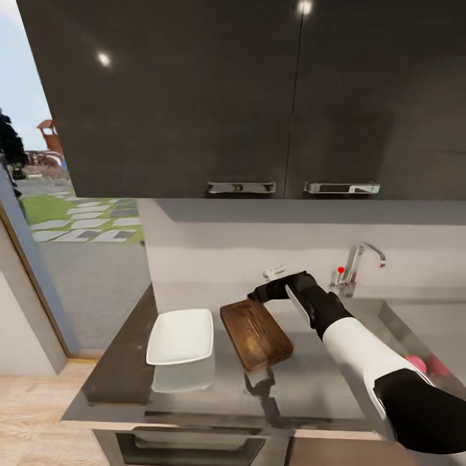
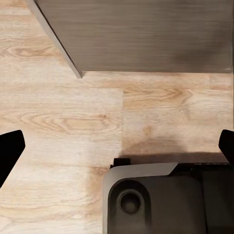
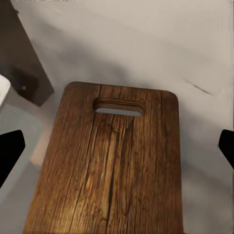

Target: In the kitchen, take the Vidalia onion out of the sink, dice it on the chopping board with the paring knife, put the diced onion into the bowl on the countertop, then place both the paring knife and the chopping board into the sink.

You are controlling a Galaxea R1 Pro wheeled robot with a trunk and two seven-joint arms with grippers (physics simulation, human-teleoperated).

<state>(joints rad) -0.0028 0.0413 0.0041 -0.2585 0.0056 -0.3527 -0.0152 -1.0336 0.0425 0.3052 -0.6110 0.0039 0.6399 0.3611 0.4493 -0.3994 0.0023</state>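
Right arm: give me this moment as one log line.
right gripper: open, over chopping board far end | onion: in sink | bowl: empty

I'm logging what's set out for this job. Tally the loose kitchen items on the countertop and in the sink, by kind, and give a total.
Chopping board: 1, on the countertop
Bowl: 1, beside the board
Vidalia onion: 1, pink, in the sink, partly hidden by the right arm
Total: 3

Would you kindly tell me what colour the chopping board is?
The chopping board is dark brown wood with visible grain, clearest in the right wrist view.
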